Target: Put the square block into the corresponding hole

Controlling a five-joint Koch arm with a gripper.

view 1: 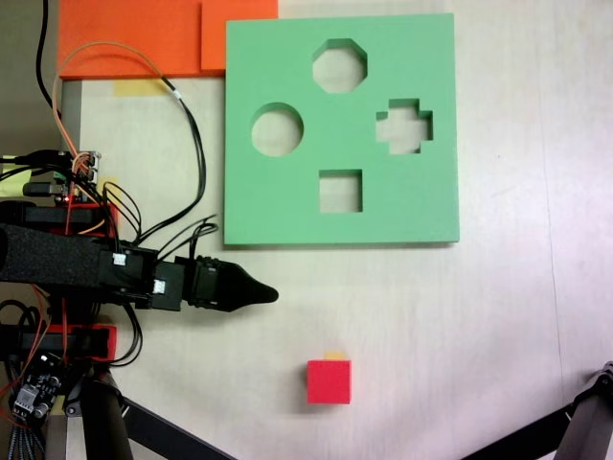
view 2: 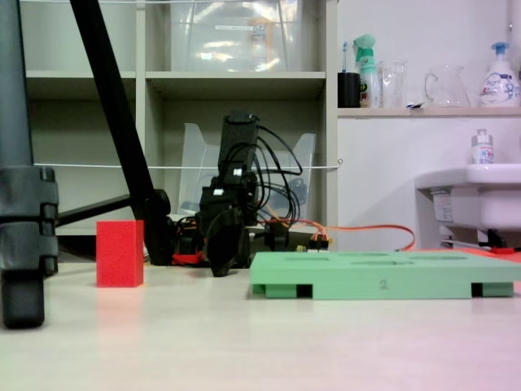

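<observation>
The square block (view 1: 329,381), a small red foam cube, rests on the pale table near the bottom middle of a fixed view; it stands at the left in the low fixed view (view 2: 120,253). The green foam board (view 1: 287,201) (view 2: 366,281) lies flat further up, and its square hole (view 1: 340,191) is the lowest of its cutouts. My gripper (view 1: 266,293) (view 2: 225,248) hovers low over the table, left of the block and just below the board's lower left corner. Its jaws are slightly open and hold nothing.
Orange foam sheets (view 1: 134,34) lie at the top left against the board. Cables (view 1: 192,144) loop beside the arm's base. Black tripod legs (view 1: 586,422) (view 2: 24,204) stand at the table's lower corners. The board also has round, octagonal and cross cutouts.
</observation>
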